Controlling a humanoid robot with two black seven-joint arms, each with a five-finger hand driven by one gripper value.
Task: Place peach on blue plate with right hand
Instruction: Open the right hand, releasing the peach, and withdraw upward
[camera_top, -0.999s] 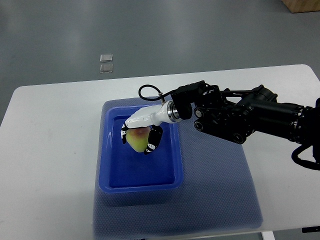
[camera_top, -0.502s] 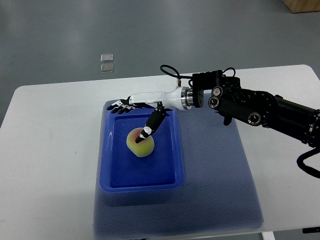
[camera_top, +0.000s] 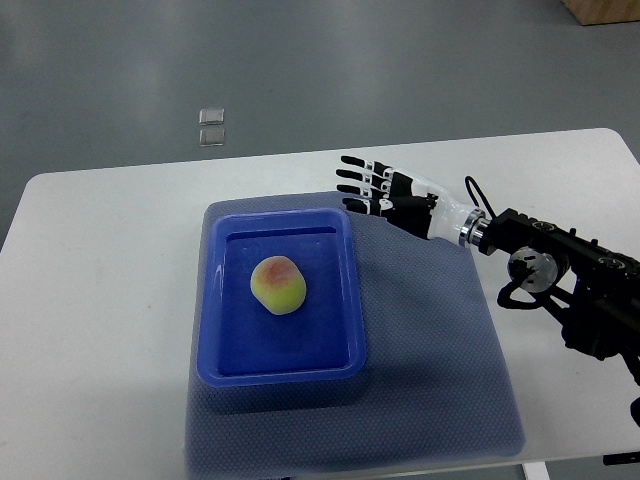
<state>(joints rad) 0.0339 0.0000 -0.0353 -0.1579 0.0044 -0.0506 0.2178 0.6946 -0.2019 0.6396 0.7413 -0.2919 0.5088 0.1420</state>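
A yellow-green peach (camera_top: 279, 285) with a red blush lies inside the blue plate (camera_top: 220, 352), a deep rectangular tray, a little left of its middle. My right hand (camera_top: 372, 188) hovers beyond the tray's far right corner, apart from the peach, fingers spread straight and pointing left, holding nothing. Its black arm (camera_top: 560, 280) comes in from the right edge. The left arm does not show.
The tray sits on a blue-grey mat (camera_top: 430, 380) on a white table (camera_top: 100, 300). Two small clear squares (camera_top: 211, 125) lie on the grey floor beyond the table's far edge. A brown box corner (camera_top: 605, 10) shows at top right.
The right hand let go of the peach, leaving it in the tray, opened its fingers, and drew back to the right past the tray's rim.
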